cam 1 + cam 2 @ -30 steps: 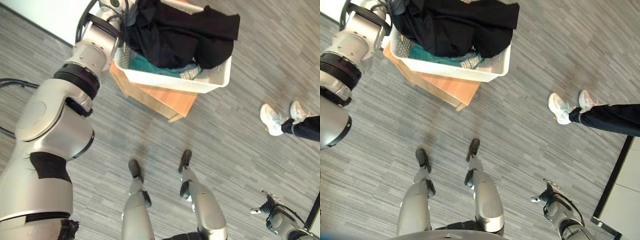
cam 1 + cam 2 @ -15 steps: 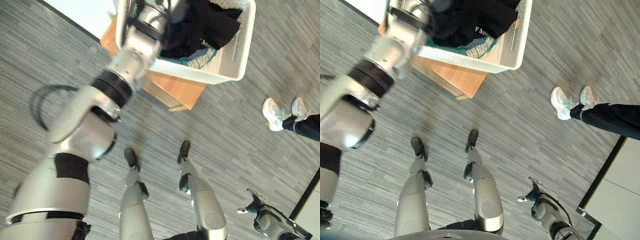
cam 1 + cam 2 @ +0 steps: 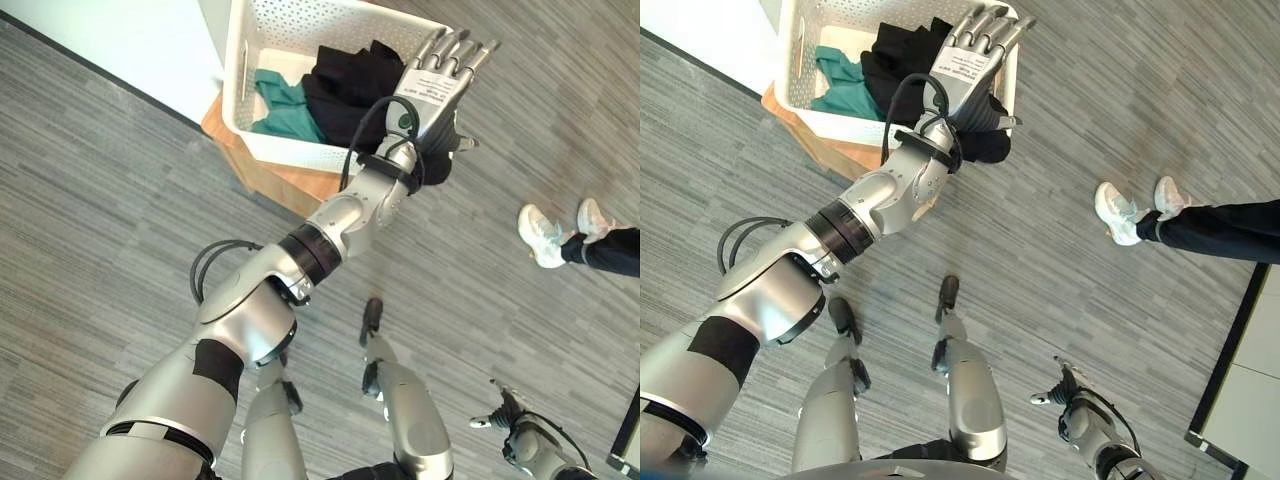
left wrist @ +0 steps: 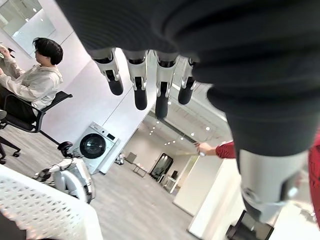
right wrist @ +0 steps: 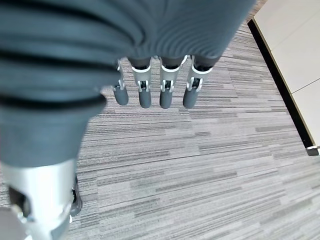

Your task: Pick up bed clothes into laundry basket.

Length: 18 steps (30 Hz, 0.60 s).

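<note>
A white laundry basket [image 3: 238, 75] stands on a low wooden stand [image 3: 290, 187]. Inside lie black clothes [image 3: 345, 85] and a teal cloth [image 3: 283, 103]. One fold of the black clothes [image 3: 990, 146] hangs over the basket's right rim. My left hand [image 3: 435, 85] is raised over that rim, open, fingers [image 4: 140, 87] straight and holding nothing. My right hand [image 3: 1083, 412] hangs low at my right side over the floor, open, its fingers [image 5: 165, 92] straight.
A person's white shoes [image 3: 546, 238] and dark trouser legs stand on the grey floor to the right. A white wall panel [image 3: 120, 40] runs to the left of the basket. The left wrist view shows a seated person [image 4: 30, 80] and a washing machine [image 4: 94, 145] far off.
My left arm has swung from the basket's left side across to its right rim, and the hand now stands open above it. The black clothes have settled lower in the basket. The camera shifted.
</note>
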{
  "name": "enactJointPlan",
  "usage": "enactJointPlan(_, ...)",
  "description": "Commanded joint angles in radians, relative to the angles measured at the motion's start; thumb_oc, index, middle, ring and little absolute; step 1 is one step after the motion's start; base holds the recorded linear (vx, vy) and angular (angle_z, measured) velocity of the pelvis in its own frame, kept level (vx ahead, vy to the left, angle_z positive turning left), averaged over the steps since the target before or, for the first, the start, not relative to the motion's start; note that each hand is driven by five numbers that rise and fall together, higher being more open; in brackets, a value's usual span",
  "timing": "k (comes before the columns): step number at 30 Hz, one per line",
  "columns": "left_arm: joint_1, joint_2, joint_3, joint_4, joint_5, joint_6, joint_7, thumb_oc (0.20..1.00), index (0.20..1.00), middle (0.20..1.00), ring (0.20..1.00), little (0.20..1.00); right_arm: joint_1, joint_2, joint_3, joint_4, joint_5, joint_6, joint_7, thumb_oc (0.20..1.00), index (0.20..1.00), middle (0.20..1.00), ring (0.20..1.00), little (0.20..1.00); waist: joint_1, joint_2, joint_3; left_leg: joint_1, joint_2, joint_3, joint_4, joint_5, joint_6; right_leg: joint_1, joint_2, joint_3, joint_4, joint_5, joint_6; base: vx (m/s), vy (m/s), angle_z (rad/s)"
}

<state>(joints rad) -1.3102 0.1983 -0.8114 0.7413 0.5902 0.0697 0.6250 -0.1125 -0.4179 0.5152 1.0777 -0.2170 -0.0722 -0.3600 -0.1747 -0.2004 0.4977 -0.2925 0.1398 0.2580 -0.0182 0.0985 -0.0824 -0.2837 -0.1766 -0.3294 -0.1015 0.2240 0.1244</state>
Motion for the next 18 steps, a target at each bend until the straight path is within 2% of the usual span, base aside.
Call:
enactJointPlan(1,-0.16,-0.036,0.062,0.112,-0.054,-0.014,0.02,1.0,1.0,1.0,1.0,1.0,0.045,-0.019,-0.025,0.01,0.035,0.022,-0.002,1.0,1.0,1.0,1.0,1.0,0.038,0.002,0.022,0.02,0.083,0.003,-0.069,-0.017,-0.066,0.03,-0.081,0.001,0.015,-0.065,0.137,-0.02,-0.004,-0.08)
enactJointPlan(4,-0.219,-0.005,0.086,0.086,-0.111,-0.019,0.026,1.0,1.0,1.0,1.0,1.0,0.075,-0.004,-0.033,0.019,0.048,0.018,0.004,1.0,1.0,1.0,1.0,1.0,0.033,0.013,0.02,0.036,0.084,0.013,-0.069,-0.018,-0.064,0.04,-0.081,0.004,0.014,-0.062,0.137,0.0,-0.008,-0.07)
enactJointPlan(10,-0.176,0.001,0.127,0.006,-0.165,-0.038,0.026,1.0,1.0,1.0,1.0,1.0,0.085,-0.017,-0.108,-0.002,0.093,0.022,-0.011,1.0,1.0,1.0,1.0,1.0,0.032,0.035,-0.023,0.074,0.074,0.016,-0.069,-0.032,-0.059,0.074,-0.082,0.008,0.015,-0.072,0.137,0.06,-0.013,-0.06)
enactJointPlan(15,0.057,-0.036,0.205,-0.172,-0.275,-0.095,0.012,1.0,1.0,1.0,1.0,1.0,-0.045,-0.084,-0.198,-0.067,0.131,0.059,-0.05,1.0,1.0,1.0,1.0,1.0,0.058,0.078,-0.117,0.159,0.058,0.015,-0.069,-0.055,-0.05,0.15,-0.08,0.015,0.014,-0.097,0.137,0.12,-0.004,0.0)
enactJointPlan(18,0.252,-0.054,0.256,-0.26,-0.356,-0.132,-0.023,1.0,1.0,1.0,1.0,1.0,-0.132,-0.169,-0.243,-0.136,0.131,0.065,-0.048,1.0,1.0,1.0,1.0,1.0,0.093,0.107,-0.17,0.211,0.052,0.014,-0.069,-0.066,-0.05,0.207,-0.077,0.01,0.014,-0.119,0.133,0.12,0.016,0.0)
